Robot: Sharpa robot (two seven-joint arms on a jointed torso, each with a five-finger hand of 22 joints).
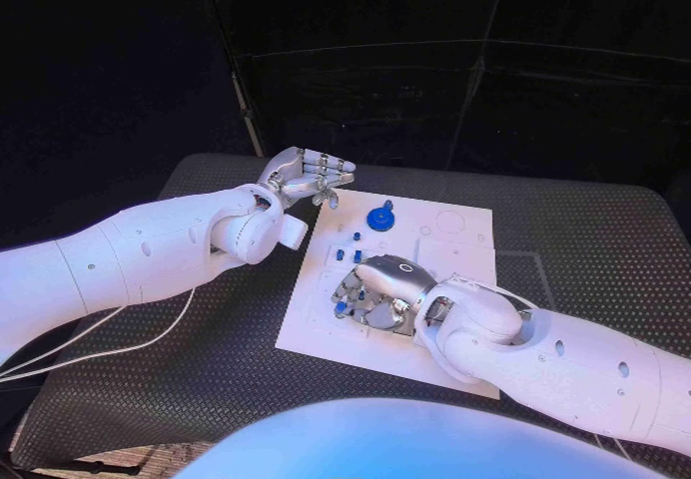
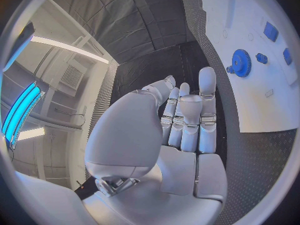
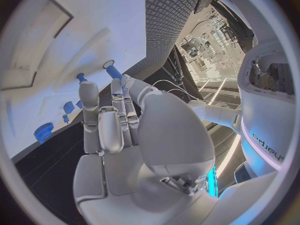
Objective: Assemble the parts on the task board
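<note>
The white task board point(image 1: 439, 235) lies in the middle of the table. A blue gear point(image 1: 380, 218) point(image 2: 241, 62) sits near its far left side, with small blue parts point(image 1: 348, 255) point(image 2: 270, 31) beside it. My right hand point(image 1: 377, 289) point(image 3: 119, 130) hovers palm down over the board's near left part, fingers curled and most likely holding a small blue part. A blue peg point(image 3: 114, 70) stands just past its fingertips, and a blue bit point(image 1: 342, 309) shows under them. My left hand point(image 1: 306, 178) point(image 2: 181, 120) hangs above the table off the board's far left corner, fingers loosely bent, with nothing in them.
The board rests on a black ribbed mat point(image 1: 173, 329) that covers the table. White cables point(image 1: 101, 349) trail beneath my left arm. A thin rectangular outline point(image 1: 530, 274) is marked on the mat right of the board.
</note>
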